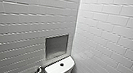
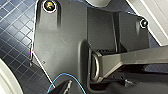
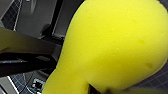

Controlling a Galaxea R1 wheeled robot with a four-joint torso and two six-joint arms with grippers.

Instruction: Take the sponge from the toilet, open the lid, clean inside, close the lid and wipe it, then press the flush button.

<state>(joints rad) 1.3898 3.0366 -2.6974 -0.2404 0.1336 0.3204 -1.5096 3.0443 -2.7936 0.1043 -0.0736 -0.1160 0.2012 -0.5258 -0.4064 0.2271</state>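
Right wrist view: the bright yellow sponge (image 3: 112, 45) sits very close to the lens, its rounded foam body hanging over dark floor and not resting on any surface. At its lower edge a dark part of my right gripper (image 3: 93, 89) presses into the foam, so I judge the gripper to be clamped on the sponge. My left gripper is wide open.

Head view: the white toilet (image 1: 58, 71) stands low in the picture, tucked into the corner where two white tiled walls (image 1: 113, 33) meet. What shows of it is the tank, with the small round dark flush button (image 1: 61, 64) in the middle of its flat cover. I cannot see the lid from here, so I cannot say whether it is up or down.

By my reading, the first step, picking up the sponge, is done. Opening the lid, cleaning inside, closing and wiping it, and pressing the flush button appear to be left.

Around the toilet: a recessed grey metal niche (image 1: 55, 45) is set into the wall just above the tank, and a metal grab rail (image 1: 36, 72) runs along the wall just beside the tank. The rail and the tight corner leave little room for an arm. Left wrist view shows dark blue mosaic floor tiles (image 2: 15, 27).
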